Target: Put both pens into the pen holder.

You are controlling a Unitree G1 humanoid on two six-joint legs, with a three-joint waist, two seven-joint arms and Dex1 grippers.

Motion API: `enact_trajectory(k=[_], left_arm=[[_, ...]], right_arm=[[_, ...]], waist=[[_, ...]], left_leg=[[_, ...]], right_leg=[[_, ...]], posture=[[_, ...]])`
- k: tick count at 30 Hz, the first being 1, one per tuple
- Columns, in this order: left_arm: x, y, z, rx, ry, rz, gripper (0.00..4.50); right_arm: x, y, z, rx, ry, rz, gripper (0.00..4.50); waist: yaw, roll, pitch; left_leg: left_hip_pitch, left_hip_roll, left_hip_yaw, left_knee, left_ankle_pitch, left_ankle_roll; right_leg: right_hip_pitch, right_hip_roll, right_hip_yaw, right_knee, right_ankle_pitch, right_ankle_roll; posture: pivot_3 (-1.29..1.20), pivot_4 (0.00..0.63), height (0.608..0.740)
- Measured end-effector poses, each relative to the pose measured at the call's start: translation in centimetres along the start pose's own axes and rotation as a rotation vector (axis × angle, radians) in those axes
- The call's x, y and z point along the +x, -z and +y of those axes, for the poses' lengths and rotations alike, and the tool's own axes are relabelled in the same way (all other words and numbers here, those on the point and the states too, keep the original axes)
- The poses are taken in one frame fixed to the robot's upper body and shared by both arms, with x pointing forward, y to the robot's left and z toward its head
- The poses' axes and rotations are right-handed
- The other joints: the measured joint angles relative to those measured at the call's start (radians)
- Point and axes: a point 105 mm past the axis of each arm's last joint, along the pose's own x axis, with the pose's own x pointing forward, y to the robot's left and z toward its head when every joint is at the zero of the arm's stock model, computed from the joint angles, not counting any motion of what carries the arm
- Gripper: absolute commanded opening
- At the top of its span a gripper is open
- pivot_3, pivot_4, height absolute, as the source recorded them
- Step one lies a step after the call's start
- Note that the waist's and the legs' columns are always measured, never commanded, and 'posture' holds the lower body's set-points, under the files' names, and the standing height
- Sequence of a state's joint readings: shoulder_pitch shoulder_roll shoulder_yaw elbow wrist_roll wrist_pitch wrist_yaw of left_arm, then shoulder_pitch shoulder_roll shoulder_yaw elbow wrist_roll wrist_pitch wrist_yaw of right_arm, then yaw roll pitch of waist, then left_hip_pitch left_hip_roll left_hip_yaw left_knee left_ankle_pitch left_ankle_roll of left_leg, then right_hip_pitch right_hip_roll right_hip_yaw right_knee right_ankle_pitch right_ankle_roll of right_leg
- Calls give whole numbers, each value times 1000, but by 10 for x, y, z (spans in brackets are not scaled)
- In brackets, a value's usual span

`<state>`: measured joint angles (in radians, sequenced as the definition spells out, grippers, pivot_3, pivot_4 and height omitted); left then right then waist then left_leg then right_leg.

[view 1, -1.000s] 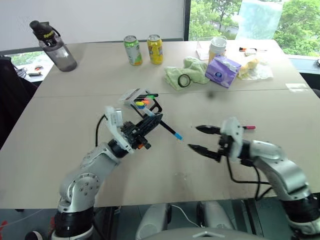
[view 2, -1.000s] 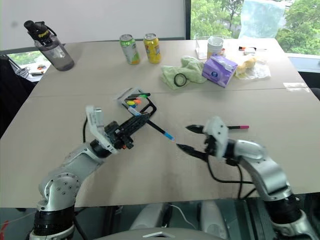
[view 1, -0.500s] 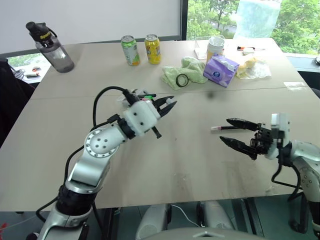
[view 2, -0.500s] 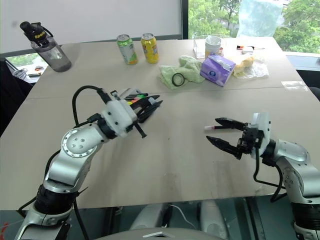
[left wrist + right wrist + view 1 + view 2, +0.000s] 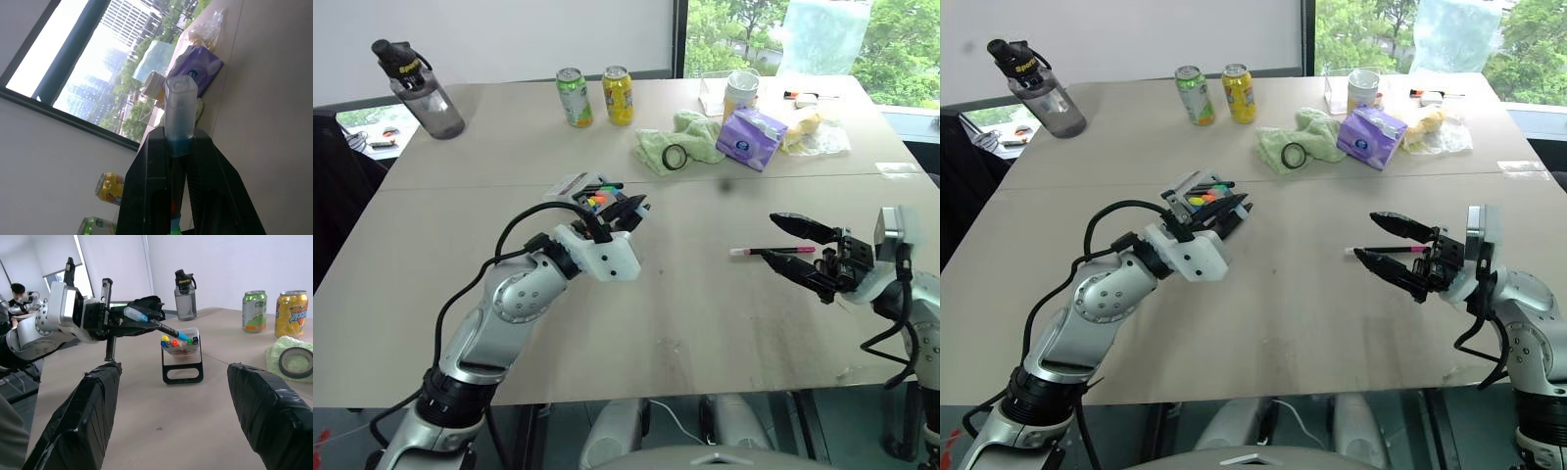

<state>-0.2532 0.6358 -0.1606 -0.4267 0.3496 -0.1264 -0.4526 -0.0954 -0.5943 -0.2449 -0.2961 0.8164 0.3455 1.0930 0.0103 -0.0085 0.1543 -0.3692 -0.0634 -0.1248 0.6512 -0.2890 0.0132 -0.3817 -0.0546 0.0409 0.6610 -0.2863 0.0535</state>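
The slim black-barrelled pen with light-blue ends (image 5: 155, 323) is clamped in the left gripper (image 5: 628, 209), jaws clenched tight on the barrel, and it's held just above the small black-framed pen holder with a clear plastic box (image 5: 181, 355), its blue tip right by the colourful marker tips in there. The other slim black pen with a pink end and pale tip (image 5: 773, 252) is lying flat on the beige tabletop (image 5: 705, 313), over on the right, below and beyond the two black fingers of the right gripper (image 5: 795, 250), whose jaws are spread wide with nothing gripped; neither finger touches the pen. At the far side a green drink can (image 5: 573, 97) and a yellow drink can (image 5: 617, 95) are stood side by side; the lettering on them can't be read. A grey water bottle with a black lid (image 5: 419, 90) is at the far left, some yellow writing on its cap, too small to read. A purple tissue pack (image 5: 750, 138) with a round blue logo is parked far right, beside a crumpled pale green cloth (image 5: 690, 140) with a black tape roll (image 5: 674, 157) on it.
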Motion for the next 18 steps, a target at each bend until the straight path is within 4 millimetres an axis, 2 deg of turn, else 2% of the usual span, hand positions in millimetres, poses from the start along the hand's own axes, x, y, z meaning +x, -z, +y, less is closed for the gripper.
enact_trajectory(k=[10,14,18], left_arm=[[0,16,8,11,-38,65,0],[0,20,6,-13,-42,88,0],[0,35,0,-53,-24,146,0]], right_arm=[[-2,4,-1,1,16,21,3698],[-4,6,0,8,24,27,3698],[-5,7,1,9,31,32,3698]], waist=[[3,0,0],[3,0,0],[3,0,0]], left_leg=[[0,0,0,0,0,0],[0,0,0,0,0,0],[0,0,0,1,0,0]], right_leg=[[0,0,0,0,0,0],[0,0,0,1,0,0],[0,0,0,1,0,0]], posture=[[0,150,740],[0,150,740],[0,150,740]])
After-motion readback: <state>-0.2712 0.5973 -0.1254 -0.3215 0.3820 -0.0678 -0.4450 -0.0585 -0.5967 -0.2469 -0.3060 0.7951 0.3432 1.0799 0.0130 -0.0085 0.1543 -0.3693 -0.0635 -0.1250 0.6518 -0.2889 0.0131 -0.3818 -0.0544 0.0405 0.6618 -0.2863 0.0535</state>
